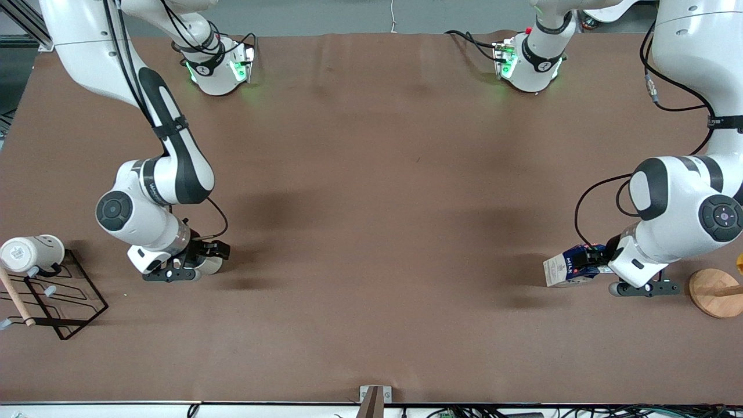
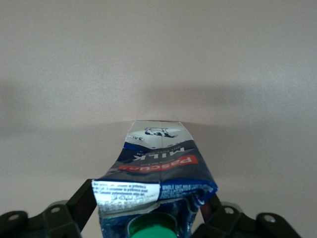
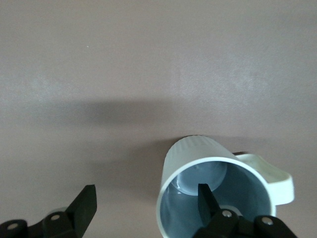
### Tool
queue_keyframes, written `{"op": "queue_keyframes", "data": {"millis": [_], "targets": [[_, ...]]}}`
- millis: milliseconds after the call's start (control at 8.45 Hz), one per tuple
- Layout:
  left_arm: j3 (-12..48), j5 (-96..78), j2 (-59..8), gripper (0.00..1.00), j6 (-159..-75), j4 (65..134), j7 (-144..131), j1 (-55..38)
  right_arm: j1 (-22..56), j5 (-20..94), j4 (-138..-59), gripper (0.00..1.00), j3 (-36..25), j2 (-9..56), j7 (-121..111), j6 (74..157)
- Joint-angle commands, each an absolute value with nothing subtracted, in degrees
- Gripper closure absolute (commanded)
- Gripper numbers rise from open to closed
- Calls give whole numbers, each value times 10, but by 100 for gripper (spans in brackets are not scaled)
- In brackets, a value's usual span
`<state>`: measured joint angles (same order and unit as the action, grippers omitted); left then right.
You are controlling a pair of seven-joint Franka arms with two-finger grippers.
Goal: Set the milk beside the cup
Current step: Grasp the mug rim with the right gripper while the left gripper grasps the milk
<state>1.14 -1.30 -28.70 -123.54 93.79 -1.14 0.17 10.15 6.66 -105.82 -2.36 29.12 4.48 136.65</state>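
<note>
The milk is a small carton with a dark blue top, a red label and a green cap. My left gripper is open around its upper part, and the carton stands on the table at the left arm's end. In the left wrist view the milk sits between the fingers of the left gripper. The cup stands at the right arm's end, mostly hidden under my right gripper. In the right wrist view the right gripper is open, with one finger inside the cup and the other well outside it.
A white smiley mug lies on a black wire rack with a wooden stick at the right arm's end. A round wooden base stands beside the left gripper.
</note>
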Motion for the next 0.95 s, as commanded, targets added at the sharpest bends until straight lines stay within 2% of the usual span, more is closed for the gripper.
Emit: {"op": "queue_keyframes", "data": {"millis": [0,118,355,591,828], "targets": [[16,-14,-279,30,-1242,944,-15,4,115,78,-1067,82,-26,289,78,1377],[16,-14,-279,39,-1242,945,-15,3,114,77,-1067,100,-27,289,78,1375],[16,-12,-279,51,-1241,944,-14,-5,111,77,-1065,100,-27,289,77,1368],[18,-12,-270,54,-1241,938,-16,-8,106,77,-1056,100,-27,281,76,1364],[32,-12,-262,55,-1241,930,-29,-6,115,78,-987,100,-26,276,137,1276]]}}
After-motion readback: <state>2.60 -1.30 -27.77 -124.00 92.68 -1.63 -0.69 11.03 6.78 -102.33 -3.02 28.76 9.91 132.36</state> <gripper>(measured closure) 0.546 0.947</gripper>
